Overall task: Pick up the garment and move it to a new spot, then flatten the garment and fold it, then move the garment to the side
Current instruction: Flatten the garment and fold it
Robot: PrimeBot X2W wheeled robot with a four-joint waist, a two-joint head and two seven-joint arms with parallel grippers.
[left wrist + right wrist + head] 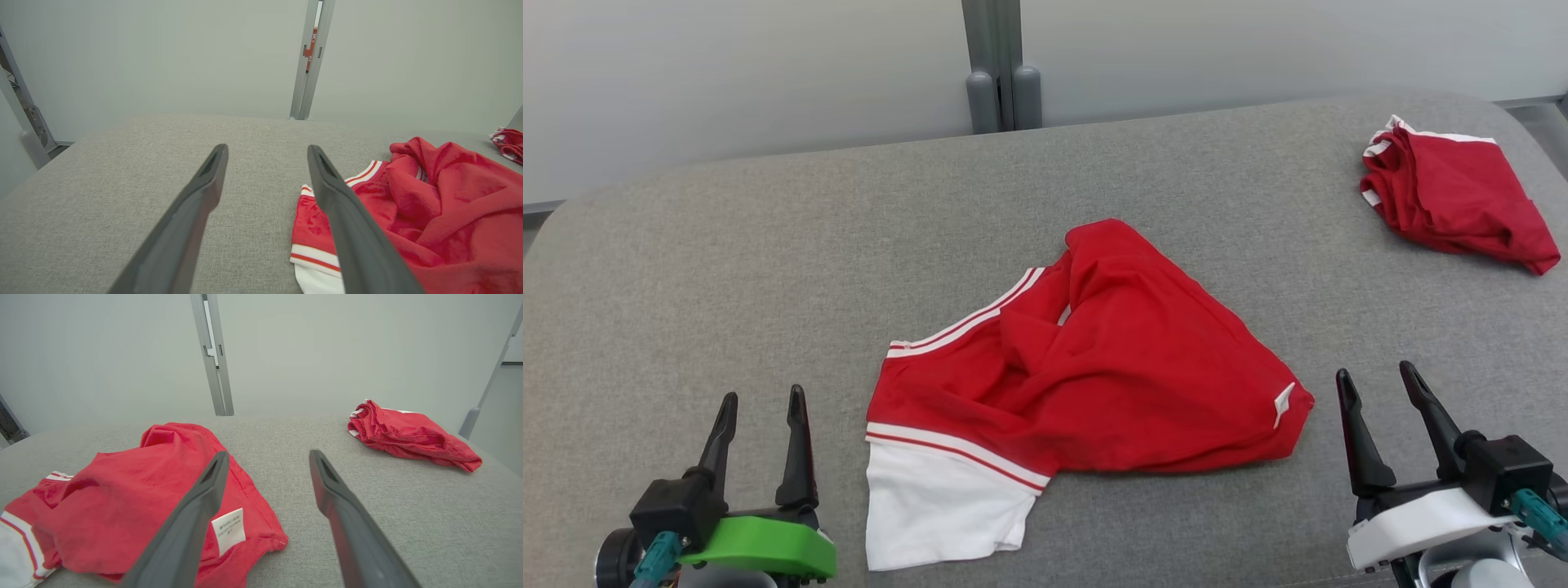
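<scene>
Garment (1094, 376) is lying rumpled mid-frame in the head view on the pad (727, 269). Left gripper (764, 394) and right gripper (1375, 370) are hanging wide open and empty at the lower corners, flanking it, likely so each can be taking an edge for flattening.
</scene>
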